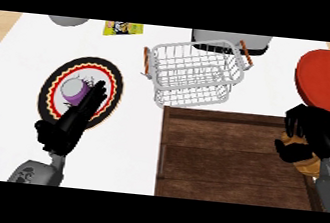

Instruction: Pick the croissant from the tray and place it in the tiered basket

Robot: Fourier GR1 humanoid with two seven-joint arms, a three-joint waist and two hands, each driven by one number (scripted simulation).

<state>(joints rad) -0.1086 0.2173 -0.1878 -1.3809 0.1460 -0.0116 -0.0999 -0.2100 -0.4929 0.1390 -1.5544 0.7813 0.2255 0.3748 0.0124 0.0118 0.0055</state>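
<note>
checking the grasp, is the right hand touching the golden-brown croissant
Touching. The head view shows the black right hand curled round the golden-brown croissant by the dark wooden tray's right edge.

free: tray [223, 154] top, up to tiered basket [197, 78] | obstacle: red plate [327, 79], right of basket

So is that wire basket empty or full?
Empty: only white counter shows through the wires of the tiered basket; the croissant is in the right hand.
</note>
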